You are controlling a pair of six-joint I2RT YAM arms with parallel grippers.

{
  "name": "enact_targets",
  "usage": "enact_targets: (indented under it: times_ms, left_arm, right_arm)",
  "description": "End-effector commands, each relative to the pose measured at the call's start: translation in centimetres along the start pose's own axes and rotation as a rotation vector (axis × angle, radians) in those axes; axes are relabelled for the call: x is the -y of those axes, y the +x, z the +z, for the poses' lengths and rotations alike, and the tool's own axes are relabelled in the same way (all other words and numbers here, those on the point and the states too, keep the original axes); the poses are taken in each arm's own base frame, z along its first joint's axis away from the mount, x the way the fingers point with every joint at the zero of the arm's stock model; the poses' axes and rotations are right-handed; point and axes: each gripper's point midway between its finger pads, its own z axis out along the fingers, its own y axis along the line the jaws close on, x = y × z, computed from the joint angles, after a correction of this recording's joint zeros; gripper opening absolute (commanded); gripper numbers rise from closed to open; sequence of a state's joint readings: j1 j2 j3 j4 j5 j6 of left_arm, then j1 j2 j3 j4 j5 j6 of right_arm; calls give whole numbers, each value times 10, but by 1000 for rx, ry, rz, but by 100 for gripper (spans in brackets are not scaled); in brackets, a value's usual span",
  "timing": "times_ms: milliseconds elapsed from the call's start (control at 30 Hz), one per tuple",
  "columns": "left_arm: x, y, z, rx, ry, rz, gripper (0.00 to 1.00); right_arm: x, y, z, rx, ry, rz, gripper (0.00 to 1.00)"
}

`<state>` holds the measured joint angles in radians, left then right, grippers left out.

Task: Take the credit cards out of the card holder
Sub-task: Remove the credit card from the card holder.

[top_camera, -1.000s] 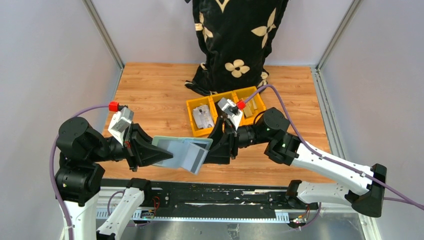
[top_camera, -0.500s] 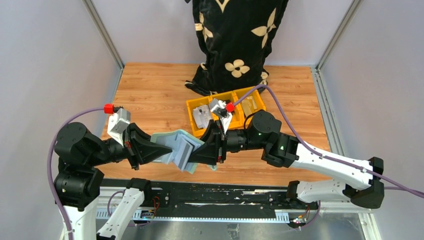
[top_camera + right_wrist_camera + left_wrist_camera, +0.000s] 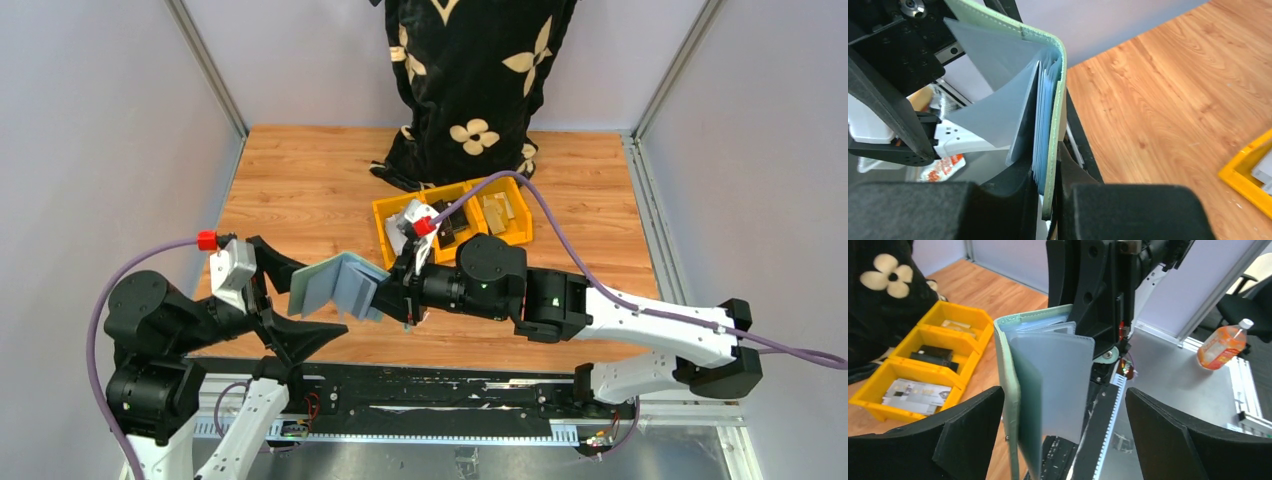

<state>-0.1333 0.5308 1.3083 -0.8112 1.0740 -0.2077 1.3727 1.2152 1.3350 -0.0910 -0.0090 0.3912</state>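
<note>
**Card holder pinched upright, left fingers spread around it**

The right gripper [image 3: 1048, 202] had its two black fingers closed hard on one edge of the card holder [image 3: 1055, 75]. It held the holder upright in the air over the near edge of the table [image 3: 300, 180], between the two arms. The left gripper [image 3: 1064, 395] was spread wide and gripped nothing, with one finger on each side of the fanned leaves. Whether its left finger brushed the cover could not be told.

The step in hand looked like reaching for a card. Done well, the left fingers would narrow onto the free end of a single card, not a whole leaf. They would then draw it straight along its slot while the right grip stayed firm. A skewed pull could drag the holder out of the pinch.

The holder was pale grey-green and soft-looking, with a stitched seam and rounded corners. Its inner leaves were thin, matte grey and flexible. The layered edges [image 3: 1043, 120] packed in the fold were bluish-white, and the credit cards could not be told from the sleeves there.

Farther right sat the hard yellow bins [image 3: 455, 225] on wood-grain board. A black cloth with cream flowers [image 3: 470, 80] hung at the far side.
</note>
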Motion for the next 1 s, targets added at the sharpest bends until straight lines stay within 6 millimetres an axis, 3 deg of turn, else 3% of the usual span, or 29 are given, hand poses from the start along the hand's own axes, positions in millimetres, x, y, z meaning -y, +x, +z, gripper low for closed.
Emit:
enact_targets:
  times_ms: [0, 300, 500, 700, 800, 867, 967]
  left_arm:
    - [-8, 4, -5, 25, -75, 91, 99]
    - [-42, 14, -12, 53, -264, 143, 100]
    - [-22, 15, -15, 67, -194, 194, 98]
    - [-9, 28, -19, 20, -142, 249, 92]
    - [-13, 27, -19, 14, -159, 260, 83]
    - [-21, 22, -21, 17, -205, 267, 67]
    - [-30, 9, -22, 40, -271, 249, 60]
  right_arm:
    - [3, -21, -5, 36, 144, -107, 0]
    - [-15, -27, 19, -8, 391, -341, 0]
    - [-24, -26, 27, -20, 401, -374, 0]
    - [-23, -32, 10, 16, 379, -351, 0]
    - [-24, -33, 3, 25, 356, -342, 0]
    - [-24, -33, -1, 23, 348, -337, 0]
    - [-24, -29, -2, 8, 343, -341, 0]
